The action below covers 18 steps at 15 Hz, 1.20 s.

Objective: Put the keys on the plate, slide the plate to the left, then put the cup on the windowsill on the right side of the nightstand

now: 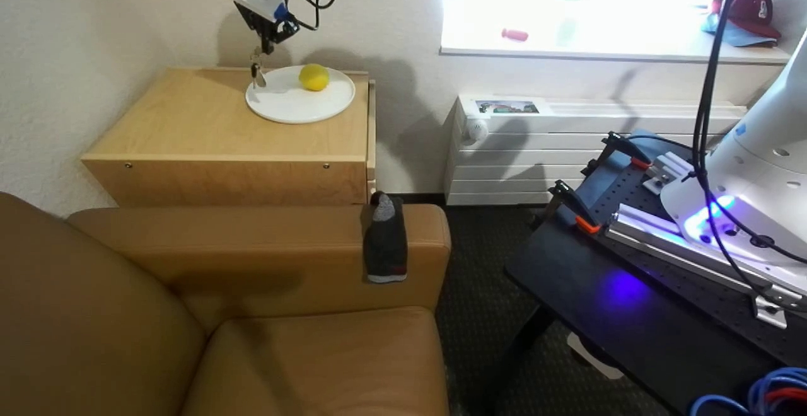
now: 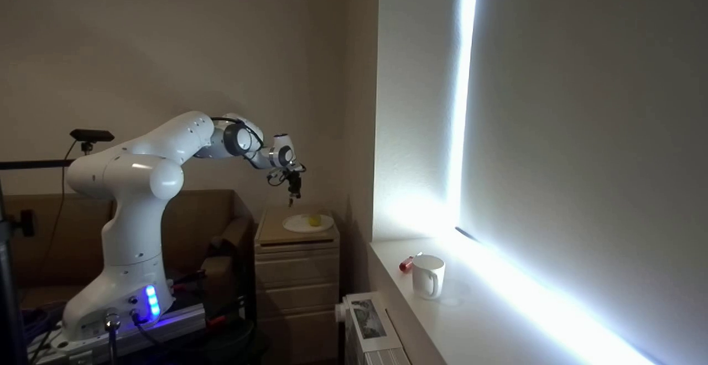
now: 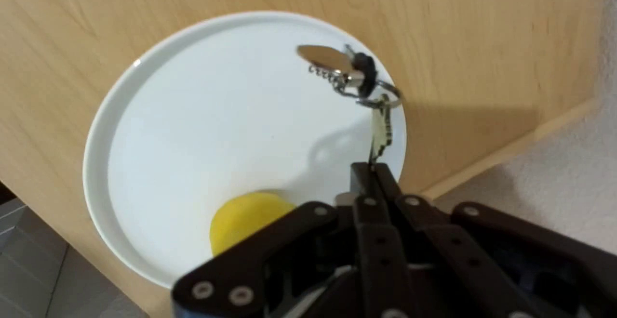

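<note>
While my black two-fingered end effector (image 3: 371, 169) sits lower right in the wrist view, it is clamped on one end of a pale brass-coloured, notched metal key (image 3: 382, 127). The rest of the small, dark, metallic bunch of keys (image 3: 355, 78) spreads away from me, right of centre in the upper half: a thin silver ring (image 3: 398, 96), a narrow black piece (image 3: 368, 73) and a flat rounded tan disc (image 3: 325, 57). In both exterior views the bunch hangs below me, above the left side of a round white plate (image 1: 290, 104) on the light tan wooden table (image 1: 189, 123).
</note>
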Motion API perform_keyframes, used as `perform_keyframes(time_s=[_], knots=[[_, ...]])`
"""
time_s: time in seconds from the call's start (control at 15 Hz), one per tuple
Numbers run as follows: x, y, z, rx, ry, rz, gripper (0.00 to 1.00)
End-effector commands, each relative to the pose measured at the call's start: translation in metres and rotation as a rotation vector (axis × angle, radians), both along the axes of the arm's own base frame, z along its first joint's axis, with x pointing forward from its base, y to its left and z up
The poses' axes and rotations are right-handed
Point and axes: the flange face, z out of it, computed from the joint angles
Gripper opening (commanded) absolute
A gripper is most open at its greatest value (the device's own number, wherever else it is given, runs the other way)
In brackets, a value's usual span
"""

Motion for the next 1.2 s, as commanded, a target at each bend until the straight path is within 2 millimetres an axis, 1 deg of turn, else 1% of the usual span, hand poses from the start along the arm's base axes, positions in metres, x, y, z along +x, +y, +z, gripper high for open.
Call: perform_keyframes(time_s=[0.0,0.13,0.2,0.47,0.6,0.73,1.13], knots=[[0.011,-0.029,-0.001,-0.032,-0.040,-0.101,0.01],[0.015,-0.042,-0.011,-0.061,-0.043,-0.157,0.01],[0.016,-0.045,-0.017,-0.068,-0.036,-0.176,0.01],[0.012,-0.045,-0.048,-0.076,-0.007,-0.225,0.01],[0.009,-0.041,-0.065,-0.068,-0.001,-0.247,0.01],[0.005,-0.034,-0.077,-0.058,-0.003,-0.255,0.01],[-0.003,-0.014,-0.105,-0.042,-0.085,-0.289,0.01]])
